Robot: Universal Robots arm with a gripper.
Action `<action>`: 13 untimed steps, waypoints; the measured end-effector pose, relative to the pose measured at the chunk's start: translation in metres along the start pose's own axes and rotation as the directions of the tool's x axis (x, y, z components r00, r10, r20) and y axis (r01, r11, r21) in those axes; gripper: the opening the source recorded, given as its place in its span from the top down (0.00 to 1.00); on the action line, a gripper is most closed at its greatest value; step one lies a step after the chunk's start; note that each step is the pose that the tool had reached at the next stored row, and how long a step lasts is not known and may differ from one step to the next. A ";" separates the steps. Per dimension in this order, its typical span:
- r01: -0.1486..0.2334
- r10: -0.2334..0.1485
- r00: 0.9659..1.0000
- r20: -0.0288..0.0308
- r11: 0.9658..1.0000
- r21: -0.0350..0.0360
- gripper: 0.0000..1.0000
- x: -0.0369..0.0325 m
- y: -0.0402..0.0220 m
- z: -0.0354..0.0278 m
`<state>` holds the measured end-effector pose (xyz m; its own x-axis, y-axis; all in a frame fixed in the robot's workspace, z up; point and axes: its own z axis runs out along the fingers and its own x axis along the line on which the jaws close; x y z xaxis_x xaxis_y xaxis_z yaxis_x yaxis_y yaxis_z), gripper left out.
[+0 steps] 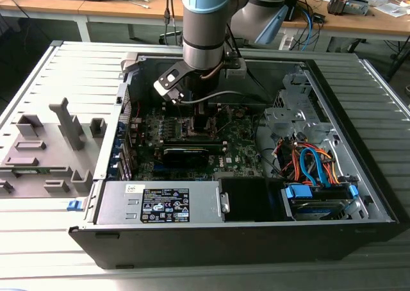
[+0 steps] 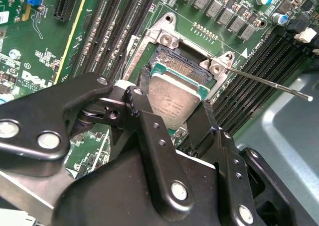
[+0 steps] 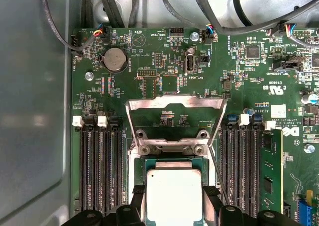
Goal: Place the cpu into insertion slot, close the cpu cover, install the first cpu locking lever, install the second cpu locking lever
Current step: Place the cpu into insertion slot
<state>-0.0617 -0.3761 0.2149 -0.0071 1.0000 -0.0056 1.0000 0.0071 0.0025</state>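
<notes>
Firmly clamped in the gripper (image 2: 170, 111), the cpu (image 2: 174, 99) sat with its dull silver top facing up, the two black fingers (image 2: 138, 104) pressed against opposite edges. It hung right over the insertion slot (image 2: 185, 61), looking slightly tilted in the second wrist view. It covered the near part of the slot, while the dark centre and a green-edged corner showed beyond it. Whether it touched the slot could not be told.

In the first wrist view the cpu cover (image 3: 144, 103) stood open, folded back from the slot's hinge side over the green motherboard (image 3: 149, 61), with bare board showing through its square cut-out. A thin metal lever (image 2: 269, 84) stuck out free from one corner of the slot's rim. Long black memory slots (image 3: 99, 171) ran along both sides of the insertion slot.

In the exterior view the arm stood over the open computer case (image 1: 211, 240), which lay on the grey desk (image 1: 38, 79). The gripper was low inside the case, near the middle of the motherboard. A grey fixture (image 1: 48, 150) stood on the desk just beside the case's edge on the exterior view's left.
</notes>
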 end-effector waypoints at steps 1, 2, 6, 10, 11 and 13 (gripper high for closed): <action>0.000 0.000 1.000 0.000 1.000 0.000 0.46 0.0000 -0.0001 0.0002; 0.000 0.000 1.000 0.000 1.000 0.000 0.46 -0.0001 -0.0002 0.0006; 0.000 0.000 1.000 0.000 1.000 0.000 0.46 -0.0001 -0.0004 0.0024; 0.000 0.000 1.000 0.000 1.000 0.000 0.46 -0.0002 -0.0007 0.0040; 0.000 0.000 1.000 0.000 1.000 0.000 0.46 -0.0002 -0.0010 0.0043; 0.000 0.000 1.000 0.000 1.000 0.000 0.46 -0.0002 -0.0017 0.0048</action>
<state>-0.0634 -0.3763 0.2101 -0.0071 1.0000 -0.0058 1.0000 0.0071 0.0024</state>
